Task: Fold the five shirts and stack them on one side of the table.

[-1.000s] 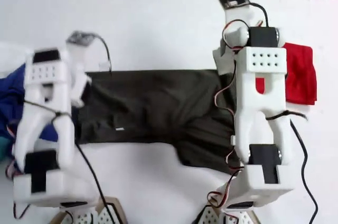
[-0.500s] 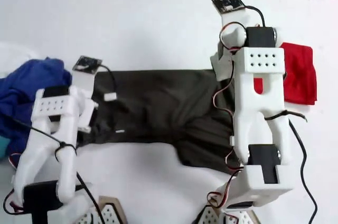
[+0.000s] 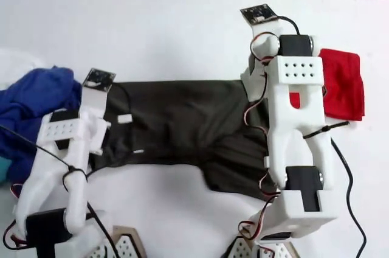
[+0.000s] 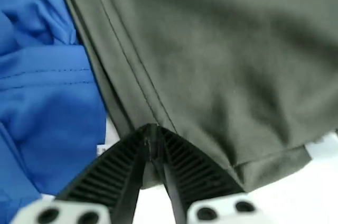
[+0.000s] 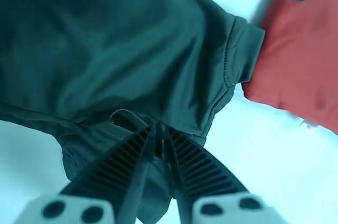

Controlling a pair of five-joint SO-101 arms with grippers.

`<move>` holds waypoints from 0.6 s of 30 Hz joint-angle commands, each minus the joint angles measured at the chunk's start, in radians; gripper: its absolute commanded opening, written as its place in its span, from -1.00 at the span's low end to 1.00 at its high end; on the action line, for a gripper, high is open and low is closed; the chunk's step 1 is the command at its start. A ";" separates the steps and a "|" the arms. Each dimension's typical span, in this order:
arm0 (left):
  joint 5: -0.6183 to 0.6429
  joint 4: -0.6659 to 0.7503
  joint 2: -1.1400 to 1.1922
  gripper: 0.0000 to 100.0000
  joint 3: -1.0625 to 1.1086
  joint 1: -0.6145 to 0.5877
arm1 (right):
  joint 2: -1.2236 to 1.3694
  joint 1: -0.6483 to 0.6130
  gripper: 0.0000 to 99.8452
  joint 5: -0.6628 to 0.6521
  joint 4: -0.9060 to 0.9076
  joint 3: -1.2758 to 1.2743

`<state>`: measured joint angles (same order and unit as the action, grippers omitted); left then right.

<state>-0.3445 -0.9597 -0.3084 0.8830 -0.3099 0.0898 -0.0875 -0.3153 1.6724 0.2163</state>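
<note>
A dark olive shirt [image 3: 182,124] lies spread across the middle of the white table [image 3: 170,33]. My left arm [image 3: 64,133] stands over its left edge, beside a crumpled blue shirt [image 3: 30,103]. In the left wrist view my left gripper [image 4: 153,149] is shut on the olive shirt's [image 4: 222,65] stitched hem, with the blue shirt [image 4: 42,92] alongside. My right arm [image 3: 296,87] stands over the shirt's right end. My right gripper [image 5: 158,133] is shut on a fold of the olive shirt [image 5: 116,55] near its sleeve. A folded red shirt [image 3: 343,84] lies just beyond that end.
White cloth [image 3: 12,63] shows at the table's left edge behind the blue shirt. Bare table stretches along the far side and in front of the olive shirt. Cables [image 3: 349,191] trail from the right arm's base.
My left arm has swung down and toward the front, onto the olive shirt's left edge, uncovering the blue shirt. The right arm has shifted slightly toward the front.
</note>
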 commanded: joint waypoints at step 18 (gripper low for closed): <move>0.092 -0.249 -0.025 -0.71 -0.119 -0.017 | -0.061 -0.010 -0.96 -0.002 -0.004 0.002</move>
<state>-0.2570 -1.2436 -0.3084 0.7541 -0.3191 0.0898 -0.0875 -0.3153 1.6724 0.2148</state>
